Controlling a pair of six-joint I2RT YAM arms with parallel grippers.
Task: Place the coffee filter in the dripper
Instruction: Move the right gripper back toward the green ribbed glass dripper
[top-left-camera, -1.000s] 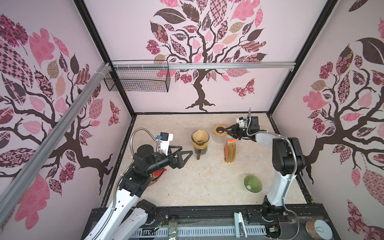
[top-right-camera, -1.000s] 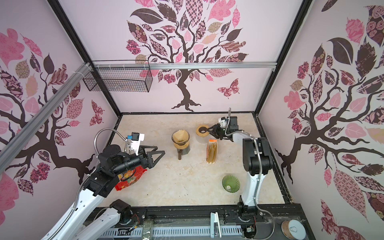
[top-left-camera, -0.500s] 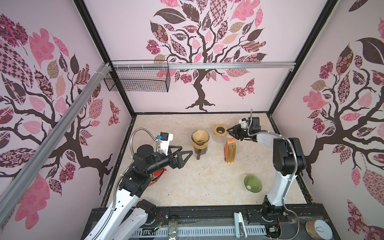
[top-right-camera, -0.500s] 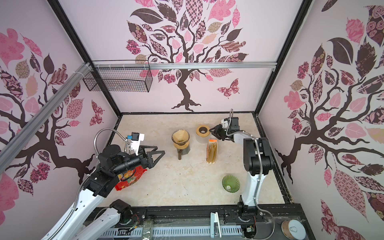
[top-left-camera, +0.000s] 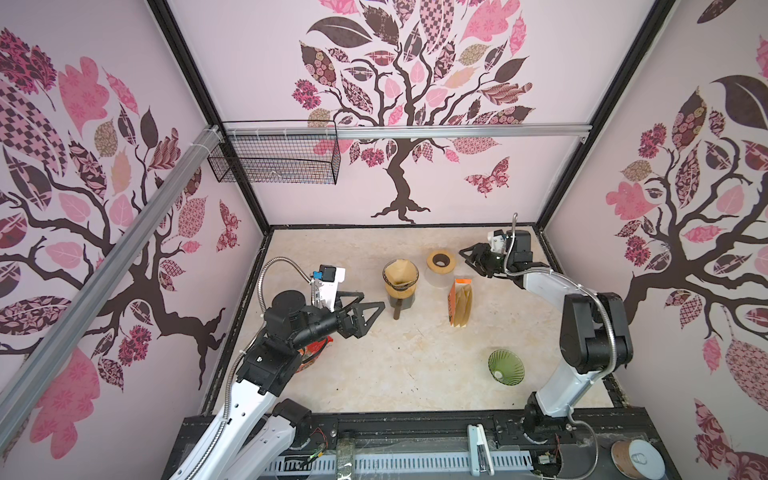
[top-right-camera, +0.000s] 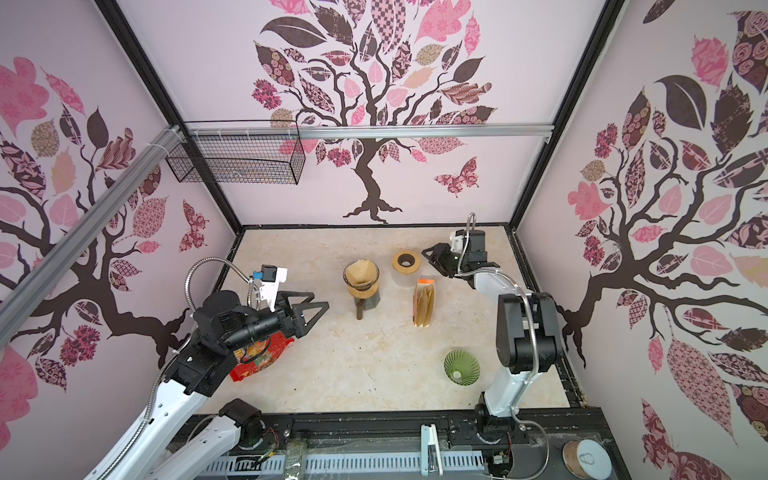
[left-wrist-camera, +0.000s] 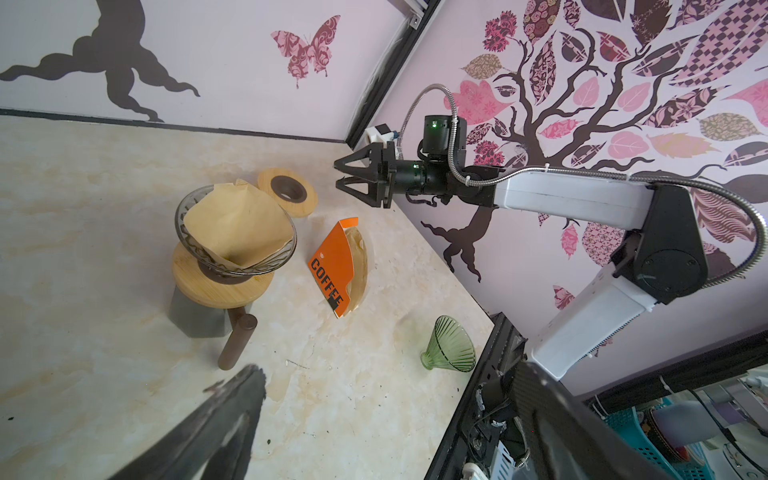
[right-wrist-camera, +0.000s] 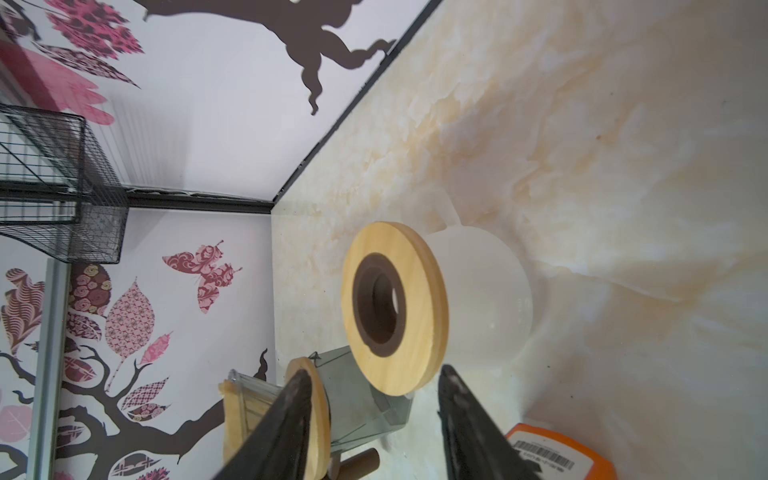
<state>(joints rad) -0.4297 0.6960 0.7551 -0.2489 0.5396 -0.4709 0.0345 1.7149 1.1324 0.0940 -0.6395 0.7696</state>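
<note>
The filter (top-left-camera: 400, 272) is seen seated point-down in the dripper (left-wrist-camera: 193, 245), flanked by the nearer left gripper (top-left-camera: 373, 301), spread wide and empty, and the right gripper (left-wrist-camera: 336, 173), parted and empty, farther off.

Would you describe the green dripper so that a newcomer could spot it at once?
Look at the marble table, toward its front, beside the right arm's base. The green dripper sits there alone. Only it is ribbed green glass; its neighbours are tan, brown or orange.
</note>
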